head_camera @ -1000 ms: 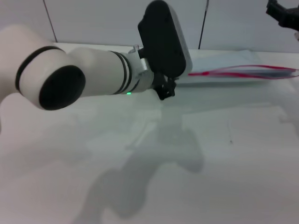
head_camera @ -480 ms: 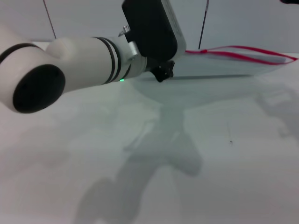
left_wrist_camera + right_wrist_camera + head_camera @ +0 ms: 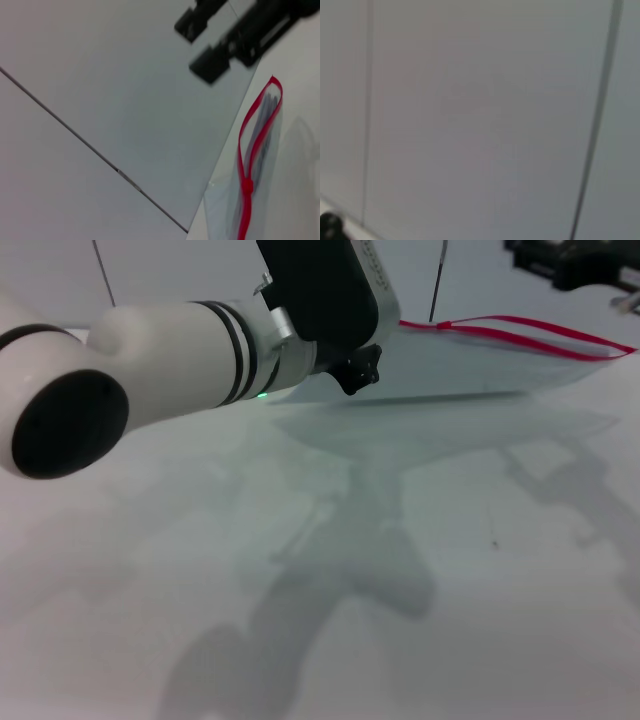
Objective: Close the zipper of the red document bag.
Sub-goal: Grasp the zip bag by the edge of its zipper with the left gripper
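Observation:
The red document bag is a translucent pale pouch, tilted, with its left end raised off the table. That end runs behind my left arm's black wrist housing, where my left gripper holds it, hidden from the head view. The zipper is a bright red strip along the bag's top edge, and it gapes open in a loop. Its small slider sits close to my left hand. My right gripper hovers above the bag's far right end, fingers apart, not touching it.
The white table spreads in front of me, crossed by the arms' shadows. A pale panelled wall stands right behind the bag. My bulky left forearm covers the upper left of the head view.
My left arm has risen and lifted the bag's left end off the table. The right gripper has moved further into view above the bag's right end.

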